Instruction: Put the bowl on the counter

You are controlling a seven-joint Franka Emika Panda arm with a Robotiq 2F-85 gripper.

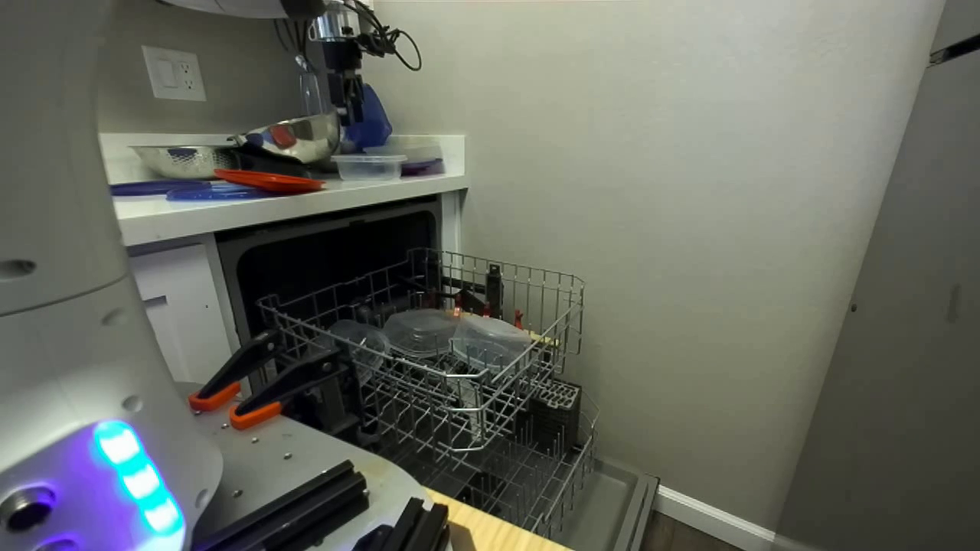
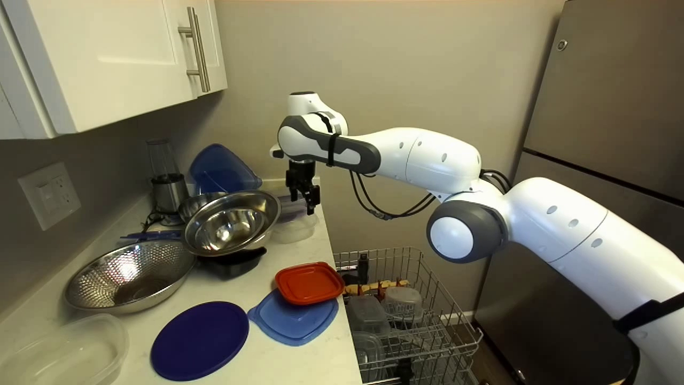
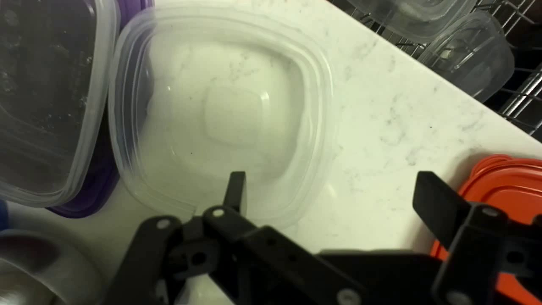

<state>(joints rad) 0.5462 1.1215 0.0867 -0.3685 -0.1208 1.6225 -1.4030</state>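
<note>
One clear bowl point(image 3: 233, 116) is seen on the table point(image 3: 381, 123), left of wrist-view centre; the pincer point(image 3: 330, 190) is spread wide.

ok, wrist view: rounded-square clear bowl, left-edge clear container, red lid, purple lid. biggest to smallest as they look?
1. Rounded-square clear bowl
2. Left-edge clear container, cropped by frame
3. Red lid and purple lid, unranked: frame crops red, container hides part of purple
</note>
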